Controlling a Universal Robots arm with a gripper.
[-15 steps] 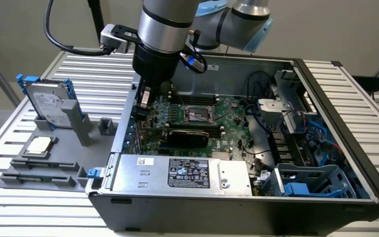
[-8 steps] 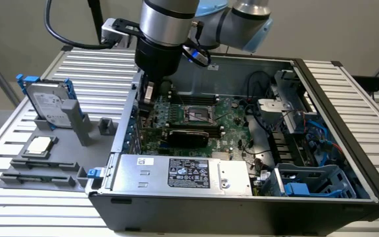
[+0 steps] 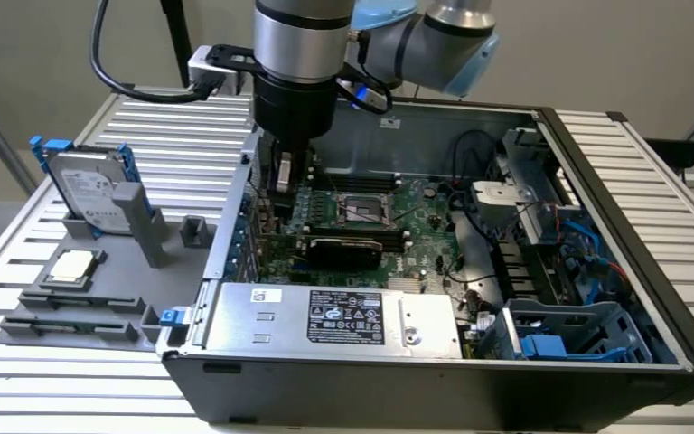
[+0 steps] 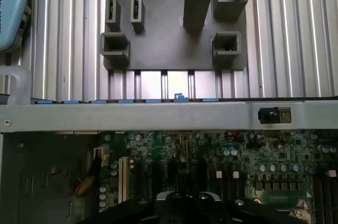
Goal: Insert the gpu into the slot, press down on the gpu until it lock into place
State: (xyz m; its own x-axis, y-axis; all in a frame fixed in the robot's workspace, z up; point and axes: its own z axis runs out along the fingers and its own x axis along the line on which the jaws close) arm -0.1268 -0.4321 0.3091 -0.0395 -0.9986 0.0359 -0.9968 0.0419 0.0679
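The gpu (image 3: 342,247), a black card with a green board edge, stands on edge across the motherboard (image 3: 426,240) below the CPU socket (image 3: 365,210). One end of the card stops short of the case wall at the exterior view's left. The slot is hidden under the card's lower edge. My gripper (image 3: 286,183) hangs inside the case near that wall, above and to the left of the card, with a gap showing between them. In the wrist view my gripper (image 4: 185,204) has its dark fingers pressed together, shut, with nothing visible between them, over the green board (image 4: 237,166).
A silver labelled power supply (image 3: 335,316) fills the case's near side, and a blue drive cage (image 3: 564,336) sits at the right. Outside the case, a hard drive with blue rails (image 3: 88,192) and a chip (image 3: 72,265) rest in grey fixtures. The case wall (image 4: 158,115) is close to the gripper.
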